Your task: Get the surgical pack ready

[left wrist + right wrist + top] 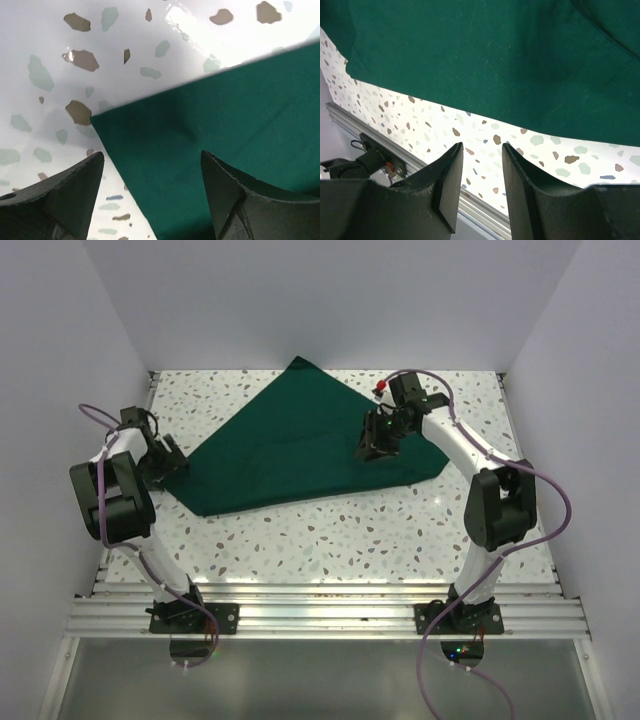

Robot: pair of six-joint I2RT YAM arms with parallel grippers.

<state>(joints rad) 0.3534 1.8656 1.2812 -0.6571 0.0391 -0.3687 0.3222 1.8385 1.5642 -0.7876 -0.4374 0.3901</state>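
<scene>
From above, the surgical pack (300,445) lies as a flat green sheet, folded into an uneven pointed shape, on the speckled table (330,530). The left gripper (172,462) sits low at the sheet's left corner, which lies just ahead of its tips. Its jaws look spread, though they are small in this view. The right gripper (372,452) hangs over the right part of the sheet, with green cloth below and ahead of its jaws. This view does not show how far apart they stand.

In the left wrist view, the left gripper (152,156) has its jaws wide apart and empty. The pack's corner lies ahead of the left finger's (65,195) tip. From there the cloth (225,110) spreads across the gap and past the other finger. Bare table (50,60) lies ahead and outside the left finger. Whether the tips touch the cloth is not clear.

In the right wrist view, the right gripper (482,147) has its jaws close together but parted by a narrow gap, with nothing between them. Speckled table (485,135) shows through the gap and just beyond the tips. The pack (495,60) lies farther ahead, its edge running across beyond both tips, clear of them. A metal rail (342,120) runs along the table's edge off to the left of the jaws.
</scene>
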